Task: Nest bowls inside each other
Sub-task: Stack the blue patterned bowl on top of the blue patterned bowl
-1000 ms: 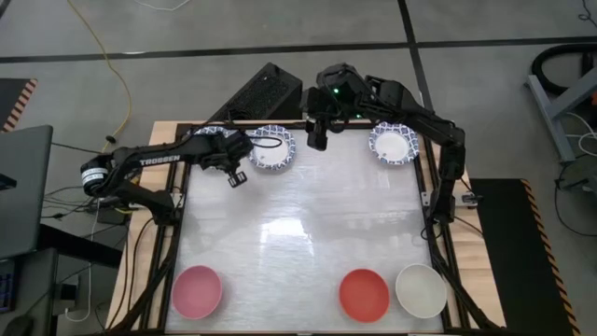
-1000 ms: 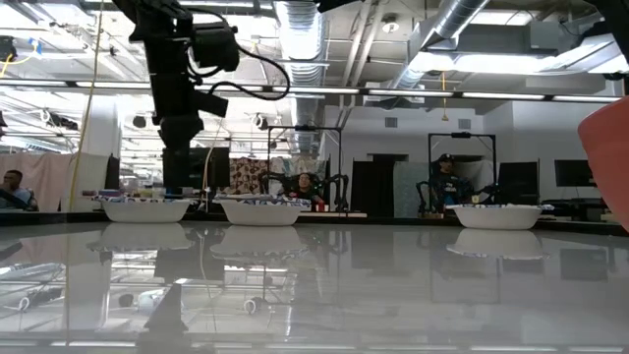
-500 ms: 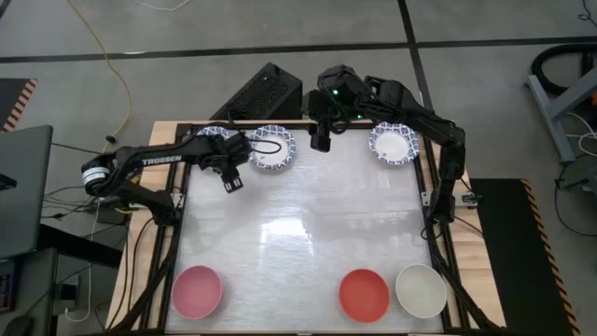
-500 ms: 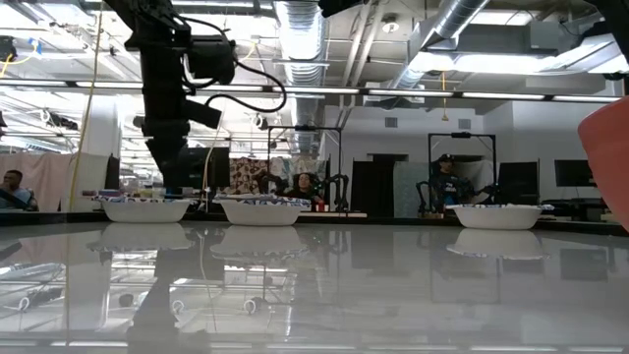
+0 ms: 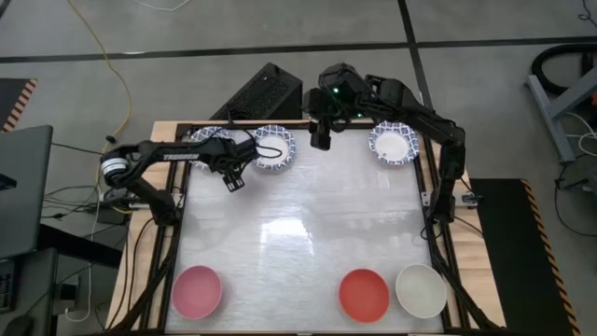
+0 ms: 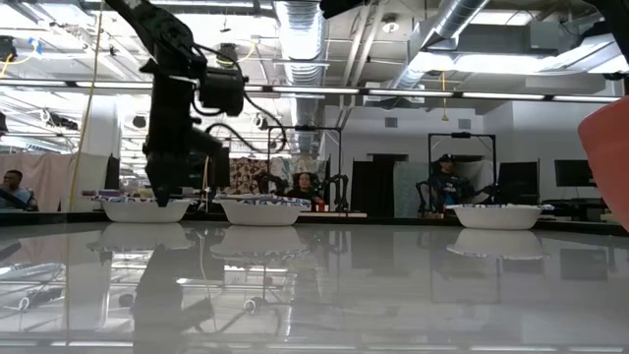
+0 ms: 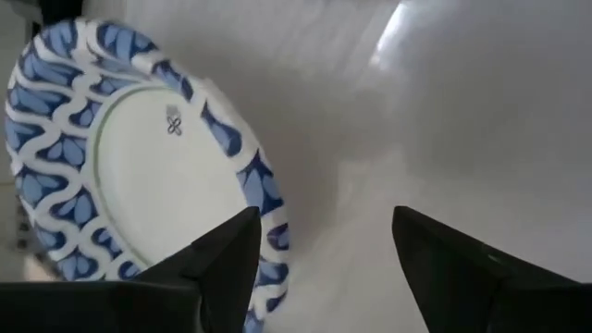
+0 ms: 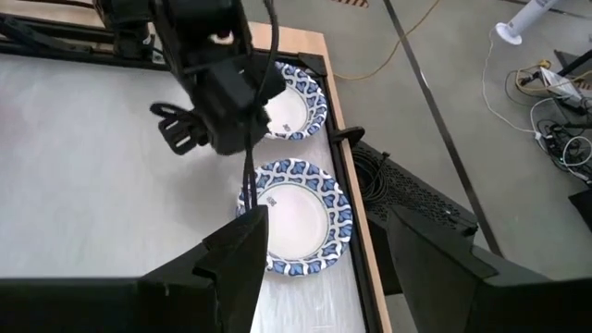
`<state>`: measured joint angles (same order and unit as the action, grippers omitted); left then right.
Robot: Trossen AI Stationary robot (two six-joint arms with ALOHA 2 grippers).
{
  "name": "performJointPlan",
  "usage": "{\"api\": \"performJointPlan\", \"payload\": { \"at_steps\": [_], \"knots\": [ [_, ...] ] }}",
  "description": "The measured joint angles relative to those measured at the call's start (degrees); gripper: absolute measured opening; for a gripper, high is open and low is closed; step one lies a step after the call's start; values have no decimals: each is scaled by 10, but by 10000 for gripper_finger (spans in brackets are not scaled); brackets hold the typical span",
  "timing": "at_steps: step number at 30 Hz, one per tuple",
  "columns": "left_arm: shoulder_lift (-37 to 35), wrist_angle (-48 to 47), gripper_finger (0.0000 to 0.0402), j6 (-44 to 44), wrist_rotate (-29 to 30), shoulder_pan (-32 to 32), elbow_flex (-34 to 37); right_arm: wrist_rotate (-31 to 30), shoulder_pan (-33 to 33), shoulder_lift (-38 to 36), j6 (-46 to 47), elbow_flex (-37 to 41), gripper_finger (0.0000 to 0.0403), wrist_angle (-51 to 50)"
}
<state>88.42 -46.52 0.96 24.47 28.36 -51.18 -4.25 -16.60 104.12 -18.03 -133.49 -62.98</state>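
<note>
Three white bowls with blue-patterned rims stand along the far edge: far-left bowl [image 7: 139, 166] [image 8: 294, 104], middle bowl [image 5: 273, 148], right bowl [image 5: 394, 144]. A pink bowl [image 5: 197, 289], a red bowl [image 5: 364, 293] and a plain white bowl [image 5: 421, 289] rest along the near edge. My left gripper [image 7: 324, 231] [image 5: 233, 179] is open and points steeply down at the far-left bowl's near rim. One finger is over the rim and the other over the table. My right gripper [image 5: 320, 140] [image 8: 324, 231] hangs open, high above the far edge.
The glossy white tabletop [image 5: 298, 233] lies bare between the far and near rows of bowls. A dark frame [image 5: 427, 201] borders the table. A black box [image 5: 266, 91] sits just behind the far edge. People sit in the room beyond.
My left gripper has sunk toward the far-left bowl and tipped more steeply downward, shifting slightly toward the table's left. The bowls have stayed in place.
</note>
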Motion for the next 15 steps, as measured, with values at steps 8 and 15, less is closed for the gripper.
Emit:
{"api": "performJointPlan", "payload": {
  "at_steps": [8,15],
  "knots": [
    [45,3,234,14,57,0,0,0,0,0,0,0,244,0],
    [46,14,156,15,42,14,0,0,0,0,0,0,244,0]
  ]
}}
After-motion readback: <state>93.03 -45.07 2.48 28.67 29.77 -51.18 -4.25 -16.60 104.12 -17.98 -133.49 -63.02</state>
